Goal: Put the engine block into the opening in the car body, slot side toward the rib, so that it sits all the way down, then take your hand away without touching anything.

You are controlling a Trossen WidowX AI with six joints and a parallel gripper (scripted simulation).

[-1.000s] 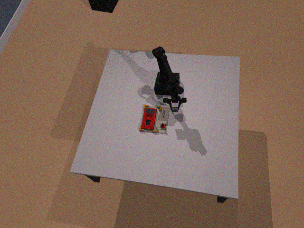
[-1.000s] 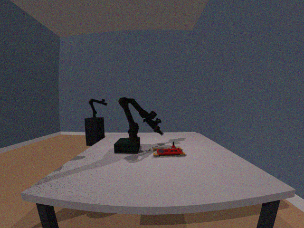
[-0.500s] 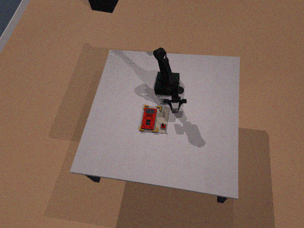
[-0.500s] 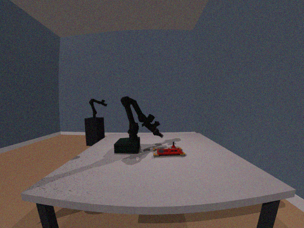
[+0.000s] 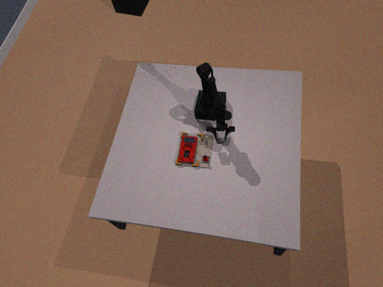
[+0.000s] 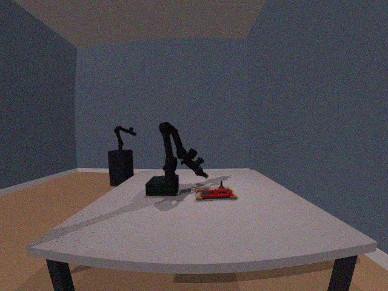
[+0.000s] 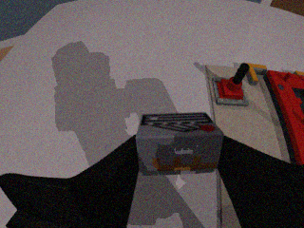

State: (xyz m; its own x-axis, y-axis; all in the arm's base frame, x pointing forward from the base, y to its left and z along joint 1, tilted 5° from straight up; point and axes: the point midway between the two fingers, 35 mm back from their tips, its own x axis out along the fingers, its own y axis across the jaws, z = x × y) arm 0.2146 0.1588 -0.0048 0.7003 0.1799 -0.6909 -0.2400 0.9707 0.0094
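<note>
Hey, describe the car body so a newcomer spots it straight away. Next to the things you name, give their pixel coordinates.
On the pale table (image 5: 247,200) (image 6: 219,237), find the thin board (image 5: 203,151) (image 7: 242,119) beside the black arm. The car body (image 5: 192,152) (image 6: 208,196) (image 7: 286,95) is the long red piece between yellow corner brackets, far bigger than the red block with the black stick.

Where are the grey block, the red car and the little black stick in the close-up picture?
Grey block (image 7: 180,148): wrist view, its front face.
Red car (image 7: 287,105) (image 5: 191,155) (image 6: 216,194): wrist, top and exterior views, its body.
Black stick (image 7: 241,73): wrist view, its shaft.
</note>
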